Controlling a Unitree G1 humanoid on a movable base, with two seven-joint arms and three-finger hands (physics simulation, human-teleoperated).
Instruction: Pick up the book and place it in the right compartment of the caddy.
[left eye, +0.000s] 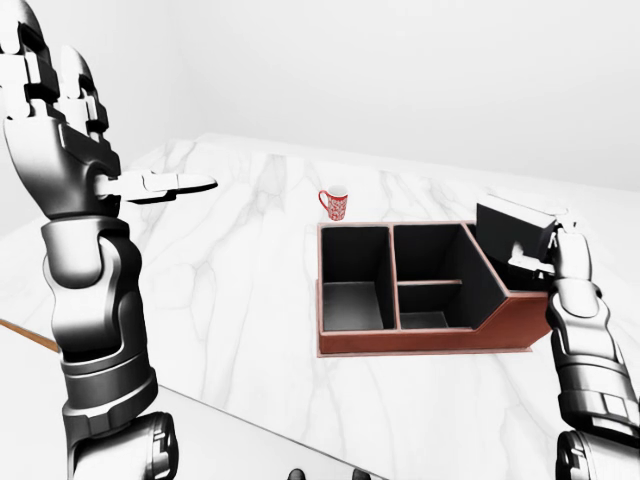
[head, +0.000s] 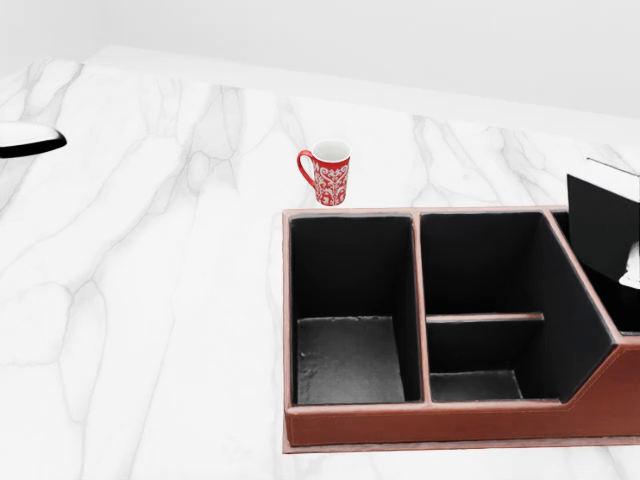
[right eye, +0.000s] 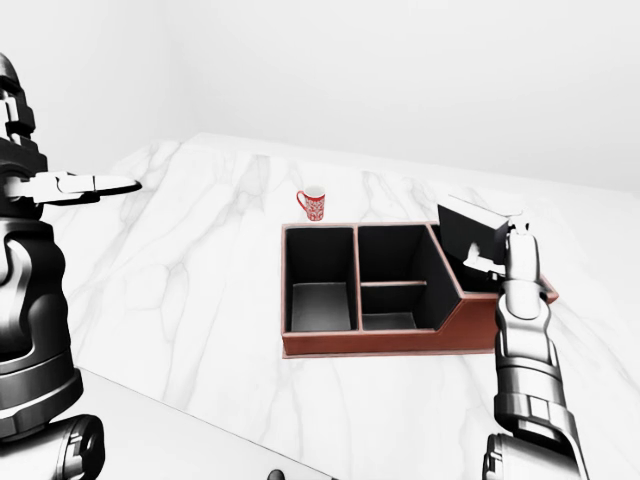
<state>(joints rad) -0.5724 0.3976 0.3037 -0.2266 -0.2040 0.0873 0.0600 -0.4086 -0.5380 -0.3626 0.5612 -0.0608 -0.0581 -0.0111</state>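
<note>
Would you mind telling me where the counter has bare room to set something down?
Bare marble spreads left of the caddy, up to the red mug. It is crowded at the caddy's right end, where the right hand holds the book.

A brown caddy (right eye: 390, 340) with black-lined compartments sits on the white marble table (right eye: 200, 290); just beyond its upper left corner stands a red patterned mug (right eye: 312, 205), apart from the rim; the right hand (right eye: 510, 250) rises from the lower right on its metal arm, fingers closed round a black book (right eye: 470, 235) held tilted over the caddy's right end; the left hand (right eye: 85, 184) hangs at the left edge, fingers stretched out flat, well apart from everything.
</note>
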